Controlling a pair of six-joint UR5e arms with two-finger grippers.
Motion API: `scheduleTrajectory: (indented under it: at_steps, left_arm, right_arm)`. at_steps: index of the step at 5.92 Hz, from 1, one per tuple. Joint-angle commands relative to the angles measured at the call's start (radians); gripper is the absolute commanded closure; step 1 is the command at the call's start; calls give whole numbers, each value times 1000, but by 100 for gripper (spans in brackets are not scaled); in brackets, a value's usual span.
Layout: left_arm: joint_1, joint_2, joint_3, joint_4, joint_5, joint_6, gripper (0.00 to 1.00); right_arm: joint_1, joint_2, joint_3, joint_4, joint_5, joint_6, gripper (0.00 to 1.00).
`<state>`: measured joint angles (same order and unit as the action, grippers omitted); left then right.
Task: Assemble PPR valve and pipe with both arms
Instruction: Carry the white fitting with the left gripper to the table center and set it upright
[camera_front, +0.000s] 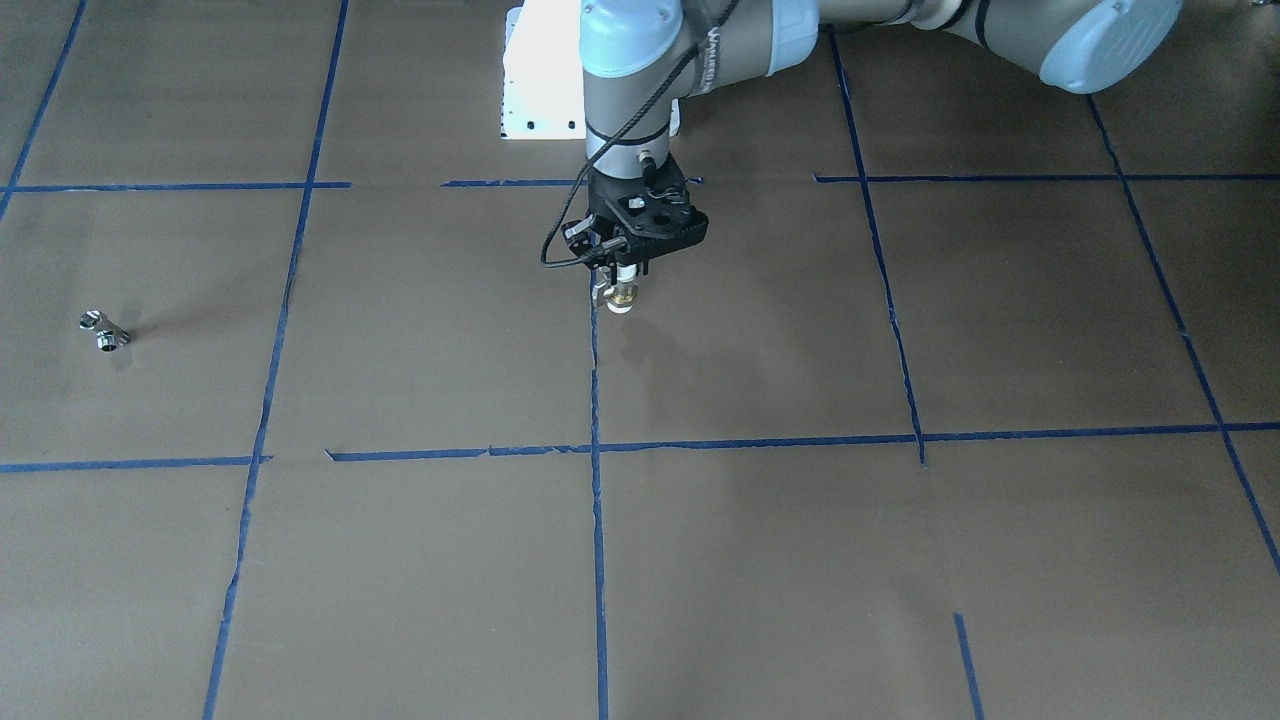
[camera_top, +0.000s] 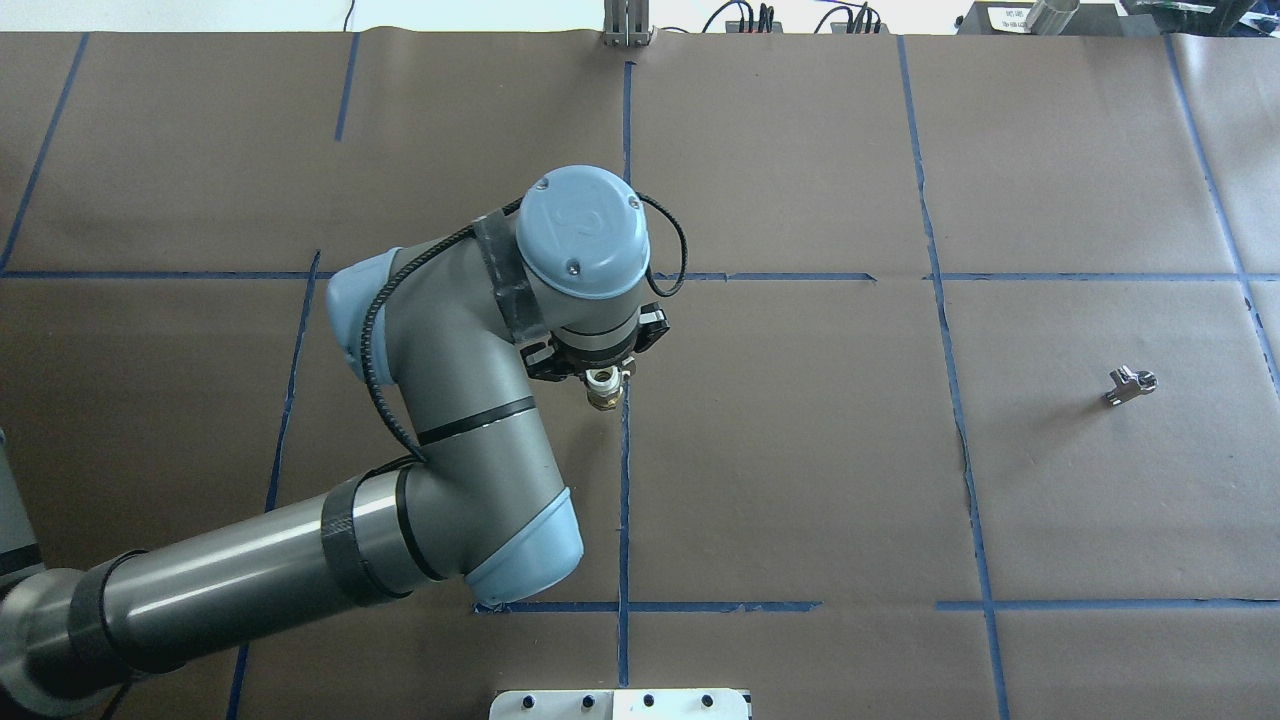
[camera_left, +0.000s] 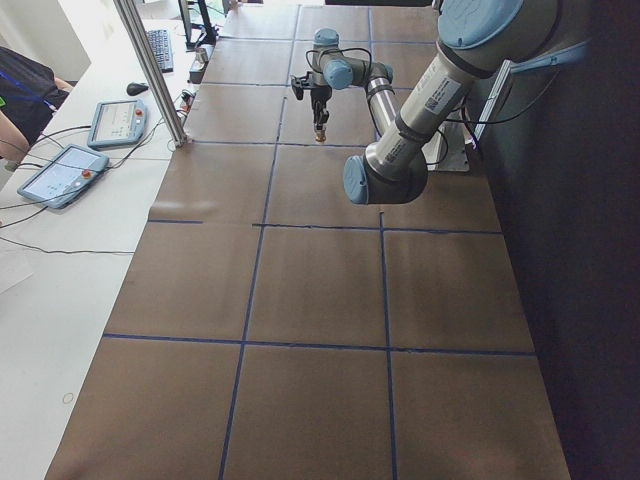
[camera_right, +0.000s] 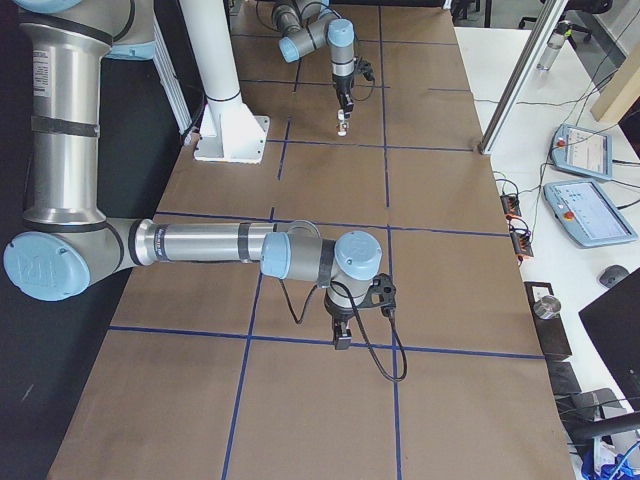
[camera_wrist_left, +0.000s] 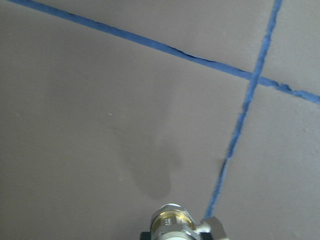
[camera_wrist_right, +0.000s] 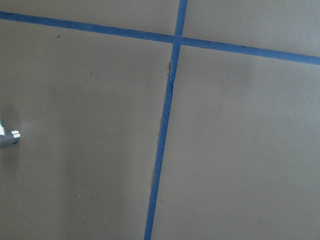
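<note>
My left gripper (camera_front: 624, 280) is shut on the PPR valve (camera_front: 622, 296), which has a brass band, white ends and a grey lever. It holds the valve end-down a little above the brown paper, near the central tape line, as the overhead view (camera_top: 603, 388) also shows. The valve's tip shows at the bottom of the left wrist view (camera_wrist_left: 172, 225). The chrome pipe (camera_top: 1130, 384) lies alone far to the robot's right (camera_front: 104, 331); its edge shows in the right wrist view (camera_wrist_right: 7, 138). My right gripper (camera_right: 341, 335) hangs above the table; I cannot tell whether it is open.
Blue tape lines (camera_top: 624, 480) grid the brown paper. A white base plate (camera_front: 540, 80) sits at the robot's side. An aluminium post (camera_left: 150, 70) and teach pendants (camera_left: 60, 175) stand on the white bench beyond the paper. A person (camera_left: 25, 90) is at that bench.
</note>
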<state>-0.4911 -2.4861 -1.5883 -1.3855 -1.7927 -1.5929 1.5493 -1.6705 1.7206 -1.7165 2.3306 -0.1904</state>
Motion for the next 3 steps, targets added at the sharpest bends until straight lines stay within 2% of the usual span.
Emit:
scheduleTrajectory:
  at_steps: [1,3]
  left_arm:
    - [8,-30,71,-42,18,-15,100]
    - [9,-7,82,-81,18,-10,100]
  right_arm:
    - [0,0,1,0,0,0,0]
    - [0,0,1,0,0,0,0]
